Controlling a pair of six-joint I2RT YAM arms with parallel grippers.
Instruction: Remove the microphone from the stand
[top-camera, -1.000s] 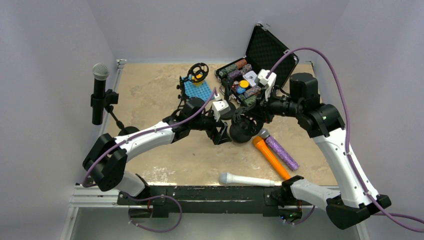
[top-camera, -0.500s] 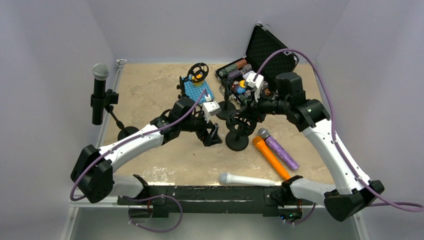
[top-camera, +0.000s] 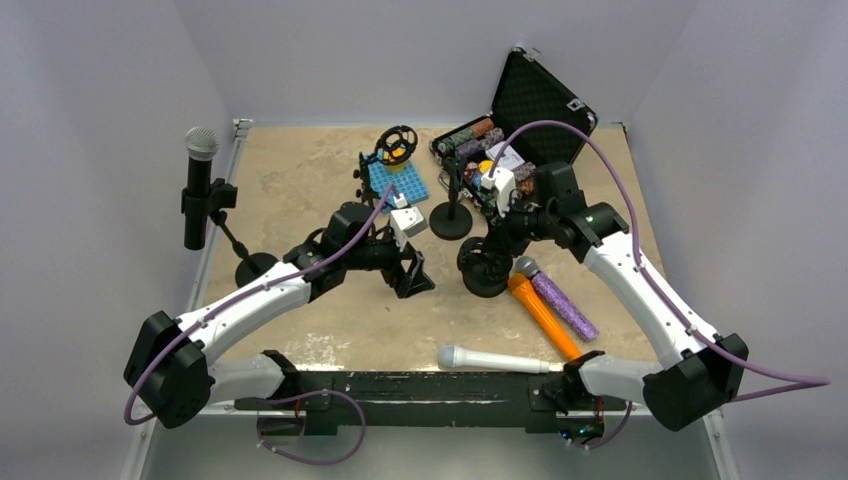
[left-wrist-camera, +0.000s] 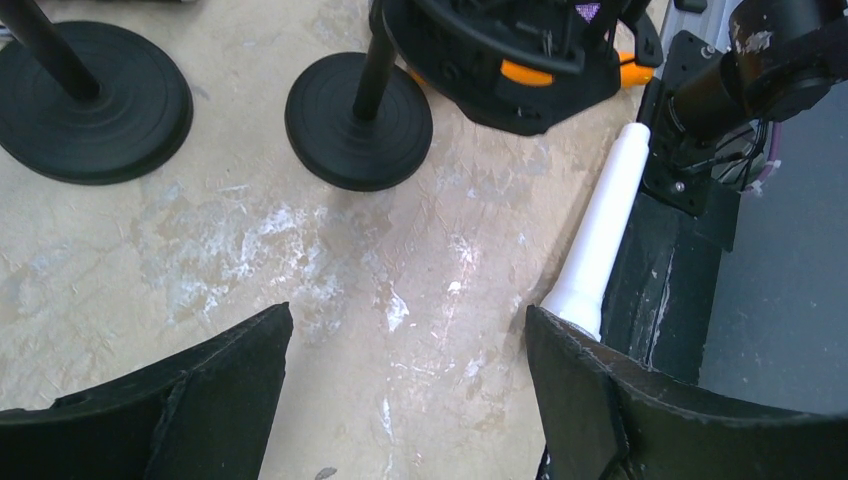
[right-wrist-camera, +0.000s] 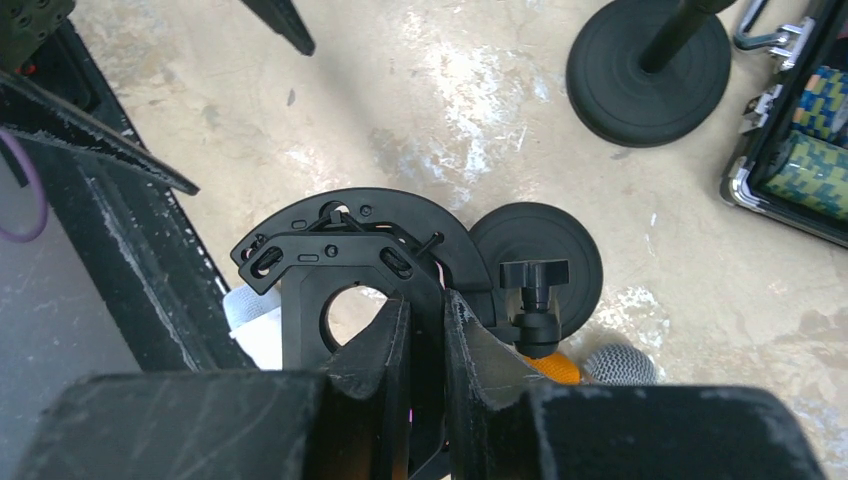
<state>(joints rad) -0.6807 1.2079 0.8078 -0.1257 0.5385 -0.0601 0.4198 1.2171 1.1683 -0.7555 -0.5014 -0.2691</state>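
The right gripper has come down toward the table and the left gripper has shifted to the left over the last 1 second. The right gripper (top-camera: 497, 238) stays pinched on what looks like the clip mount (right-wrist-camera: 340, 265) of the middle stand (top-camera: 487, 272), and the left gripper (top-camera: 410, 272) hovers just left of it with its fingers spread. The black microphone (top-camera: 199, 190) sits upright in the left stand (top-camera: 257, 268) at the table's left edge.

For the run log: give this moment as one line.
left gripper open, empty | right gripper shut on mic clip | black microphone on stand
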